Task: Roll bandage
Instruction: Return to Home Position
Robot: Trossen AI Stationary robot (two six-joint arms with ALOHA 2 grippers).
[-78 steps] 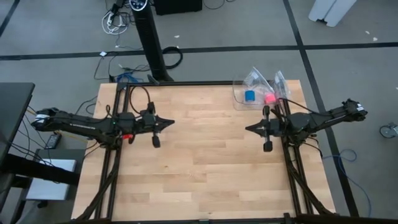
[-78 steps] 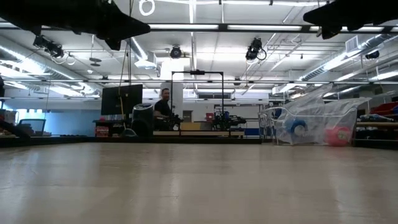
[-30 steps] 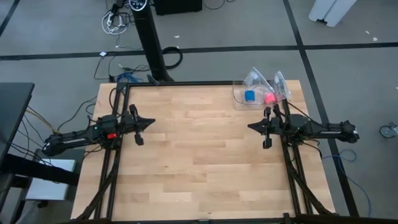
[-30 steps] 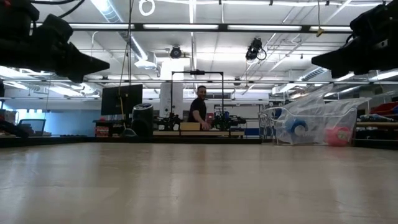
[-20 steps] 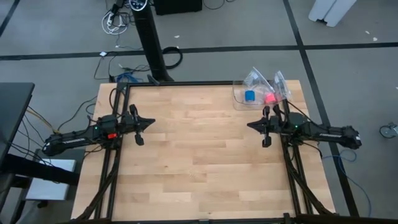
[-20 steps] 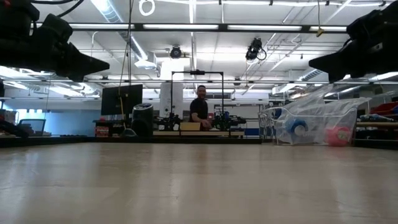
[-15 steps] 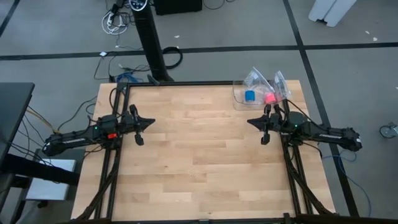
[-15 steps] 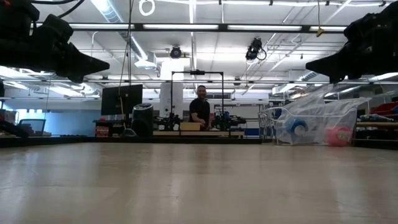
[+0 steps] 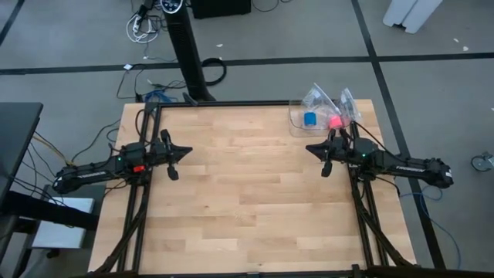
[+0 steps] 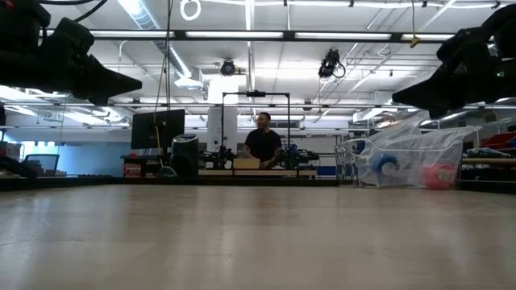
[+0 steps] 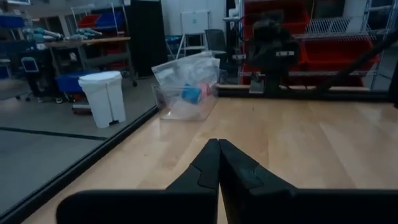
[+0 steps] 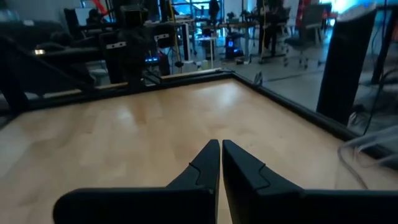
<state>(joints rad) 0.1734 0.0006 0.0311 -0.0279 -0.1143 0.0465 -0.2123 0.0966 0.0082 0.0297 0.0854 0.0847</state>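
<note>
You are looking at the bandage (image 9: 309,119) sitting as a small bright blue coil inside the transparent bin (image 9: 295,123), which is standing at the far right corner of the desk (image 9: 247,201). The crinkled clear bag plastic (image 9: 315,96) is blurring its outline, so its centre is hard to make out. A pink roll (image 9: 335,122) is lying just beside it. The right hand (image 9: 309,148) is hovering near the bin, fingers pressed together, holding nothing. The left hand (image 9: 190,150) is hanging well apart from the bin, across the desk, fingers likewise together.
</note>
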